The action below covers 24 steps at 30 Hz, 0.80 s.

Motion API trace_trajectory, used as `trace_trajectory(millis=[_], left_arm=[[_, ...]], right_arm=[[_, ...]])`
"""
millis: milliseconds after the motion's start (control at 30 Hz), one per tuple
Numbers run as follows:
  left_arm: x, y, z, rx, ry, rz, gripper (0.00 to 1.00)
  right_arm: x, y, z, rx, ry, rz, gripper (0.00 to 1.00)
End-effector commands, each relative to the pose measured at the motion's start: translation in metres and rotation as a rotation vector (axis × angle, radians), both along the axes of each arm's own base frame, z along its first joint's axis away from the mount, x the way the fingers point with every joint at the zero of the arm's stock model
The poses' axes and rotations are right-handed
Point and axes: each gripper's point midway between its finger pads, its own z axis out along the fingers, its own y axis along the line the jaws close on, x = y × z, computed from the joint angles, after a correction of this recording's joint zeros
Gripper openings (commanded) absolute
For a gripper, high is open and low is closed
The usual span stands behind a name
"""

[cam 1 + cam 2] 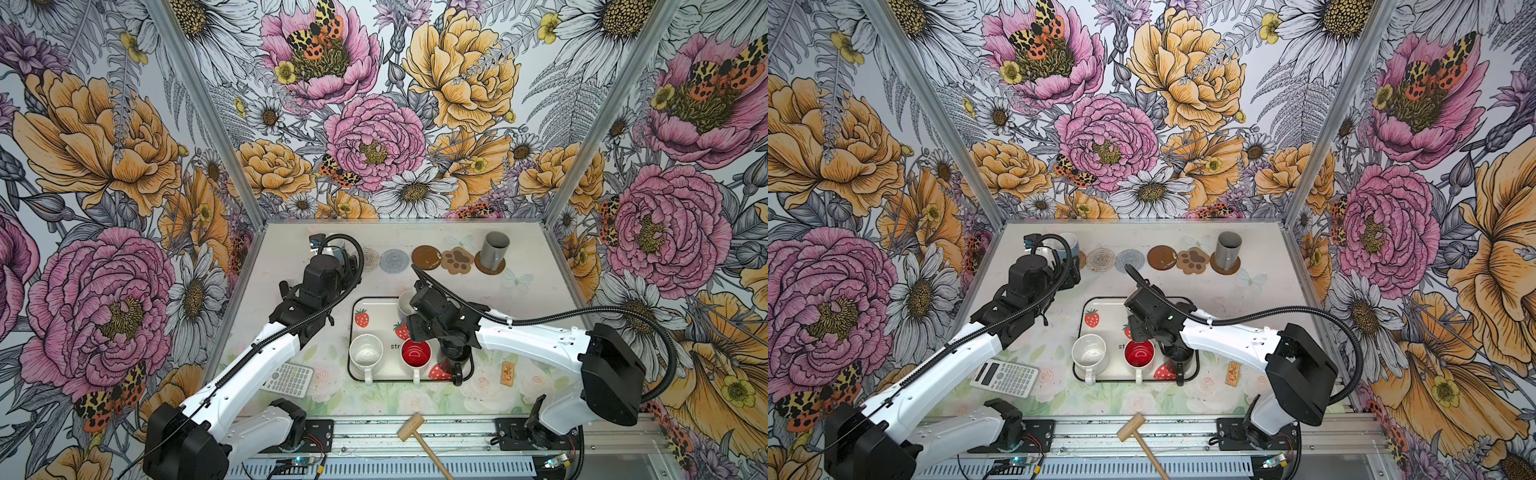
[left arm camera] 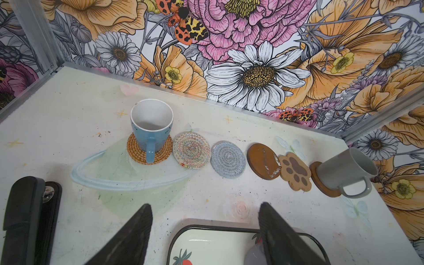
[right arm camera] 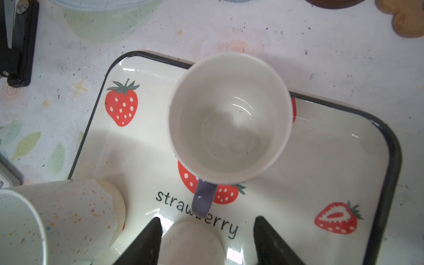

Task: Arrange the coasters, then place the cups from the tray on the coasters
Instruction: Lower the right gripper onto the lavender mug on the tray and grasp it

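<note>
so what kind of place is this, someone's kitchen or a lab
Likely a robot test booth, not a kitchen: floral wall panels in metal framing box in the table, and the left arm and right arm are mounted on a rail at its front.

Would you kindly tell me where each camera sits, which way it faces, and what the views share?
Top views: high over the near edge, looking down and back at the table; both arms show.
Left wrist: on the left arm, facing the back coaster row, light blue cup to grey cup; its open fingers show.
Right wrist: above the tray, looking down into the lavender cup; its open fingers show.
Shared: both wrist views catch the tray and paw coaster.
</note>
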Motion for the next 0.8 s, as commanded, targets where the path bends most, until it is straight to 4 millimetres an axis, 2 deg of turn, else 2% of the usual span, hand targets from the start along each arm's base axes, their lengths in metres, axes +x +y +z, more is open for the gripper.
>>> trace_trajectory(millis=[0, 233, 433, 767], left_arm=[[0.003, 0.003, 0.001, -0.010, -0.021, 0.010, 0.75], [0.010, 0.005, -0.012, -0.006, 0.006, 0.018, 0.76], [0.012, 0.007, -0.014, -0.007, 0.010, 0.019, 0.76], [0.017, 0.012, -0.023, -0.015, 0.029, 0.024, 0.76]], right_arm=[[0.007, 0.011, 0.013, 0.035, -0.020, -0.017, 0.66], [0.014, 0.012, 0.001, 0.008, -0.005, -0.048, 0.66], [0.019, 0.007, -0.012, -0.005, 0.022, -0.090, 0.66], [0.031, 0.005, -0.022, -0.023, 0.035, -0.120, 0.65]])
